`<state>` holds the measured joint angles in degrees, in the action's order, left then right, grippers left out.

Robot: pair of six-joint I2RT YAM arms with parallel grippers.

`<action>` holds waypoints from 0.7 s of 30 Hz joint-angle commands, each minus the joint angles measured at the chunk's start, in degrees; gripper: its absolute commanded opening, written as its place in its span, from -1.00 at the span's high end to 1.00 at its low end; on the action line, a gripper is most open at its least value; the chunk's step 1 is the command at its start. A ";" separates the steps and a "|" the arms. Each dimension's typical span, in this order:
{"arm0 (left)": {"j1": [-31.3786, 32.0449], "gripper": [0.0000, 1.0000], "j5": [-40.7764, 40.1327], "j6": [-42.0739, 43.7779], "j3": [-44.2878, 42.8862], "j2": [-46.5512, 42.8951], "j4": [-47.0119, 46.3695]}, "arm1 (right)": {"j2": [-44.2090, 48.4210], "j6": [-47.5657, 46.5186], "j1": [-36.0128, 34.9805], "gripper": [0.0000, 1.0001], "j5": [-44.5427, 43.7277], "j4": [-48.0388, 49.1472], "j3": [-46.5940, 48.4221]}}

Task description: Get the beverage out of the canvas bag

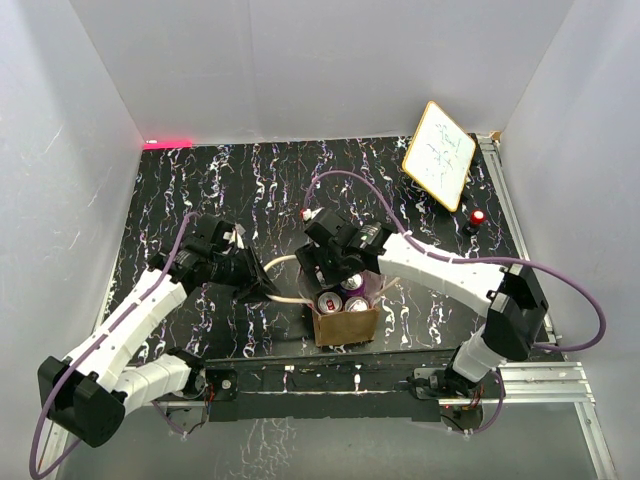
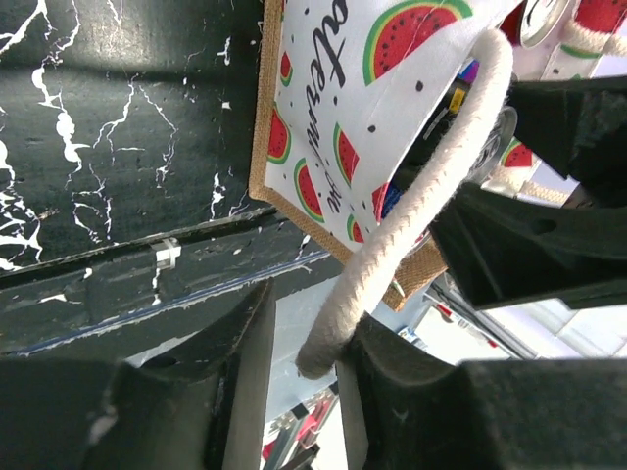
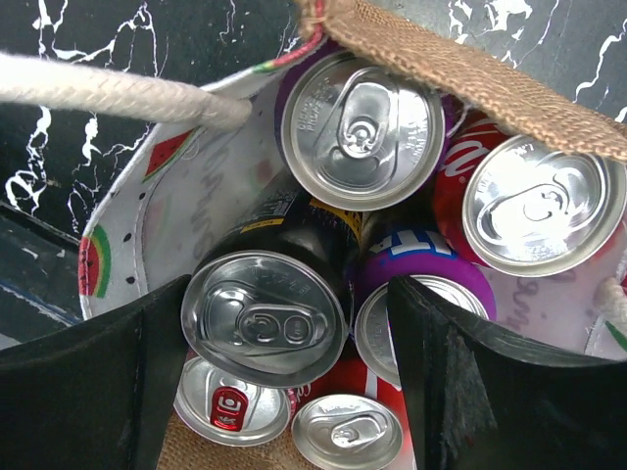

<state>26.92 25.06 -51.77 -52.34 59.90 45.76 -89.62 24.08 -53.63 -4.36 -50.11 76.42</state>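
The canvas bag (image 1: 346, 325) stands near the table's front edge, tan at the ends, with a watermelon print on its broad outer side and a pale inside. It holds several cans. My right gripper (image 1: 340, 270) hangs open over the bag's mouth, its jaws on either side of the top of a black can (image 3: 269, 318) that leans among purple and red cans. My left gripper (image 1: 252, 280) is left of the bag, narrowed round the cream rope handle (image 2: 411, 225). The handle is pulled out sideways and lies against one finger. It also shows in the right wrist view (image 3: 98, 93).
A small whiteboard (image 1: 440, 155) leans at the back right with a red object (image 1: 478, 217) in front of it. A pink strip (image 1: 168, 143) lies at the back left corner. White walls enclose the black marbled table (image 1: 200, 190). A metal rail runs below the front edge.
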 commanded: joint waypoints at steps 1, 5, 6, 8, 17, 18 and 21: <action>0.14 0.49 -0.67 -3.24 1.89 -1.79 -0.99 | -0.93 -1.73 -1.70 -0.57 -3.19 0.76 1.69; 0.11 0.59 -0.51 -2.88 1.12 0.32 -1.38 | -2.98 -0.91 -2.07 -0.55 -5.21 -1.10 3.73; 0.15 0.61 -0.28 -2.47 0.71 1.12 -1.80 | -3.68 -0.80 -2.19 -0.51 -5.71 -2.07 4.41; 0.15 0.64 0.15 -1.51 -0.23 2.87 -2.61 | -4.87 -1.13 -2.69 -0.47 -7.12 -3.48 5.21; 0.15 0.71 0.18 -1.51 -0.91 4.34 -3.56 | -6.65 -3.19 -5.26 -0.51 -12.24 -8.25 10.83; 0.15 0.71 0.12 -1.31 -1.33 4.84 -3.43 | -6.55 -3.28 -5.26 -0.53 -12.25 -7.94 10.62; 0.15 0.72 -0.13 -0.43 -2.51 6.08 -2.97 | -6.66 -3.90 -5.26 -0.56 -11.91 -6.40 9.05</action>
<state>26.92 24.45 -53.28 -51.94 65.34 42.44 -96.88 21.32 -58.78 -14.00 -57.54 84.29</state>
